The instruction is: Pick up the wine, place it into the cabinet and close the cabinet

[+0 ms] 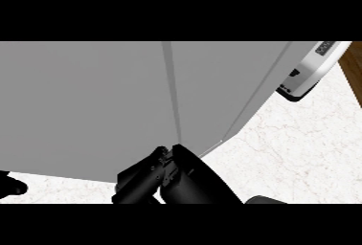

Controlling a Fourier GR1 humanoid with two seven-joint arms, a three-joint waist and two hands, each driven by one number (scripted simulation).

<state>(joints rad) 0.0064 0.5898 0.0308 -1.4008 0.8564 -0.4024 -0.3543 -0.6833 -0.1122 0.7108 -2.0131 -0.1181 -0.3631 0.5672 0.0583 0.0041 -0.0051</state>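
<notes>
Door-closing step looked underway: right hand (pixel 170 174), fingers straight, pressed the cabinet (pixel 84 105) door (pixel 212 91) near its seam; left hand (pixel 10 184) fingers unclear; next, push it flush.

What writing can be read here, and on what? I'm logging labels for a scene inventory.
None can be read.
Appliance at the upper right: small dark marks on its white panel, too small to read.
Cabinet: plain grey doors, no text.
Counter: marbled, no text.
</notes>
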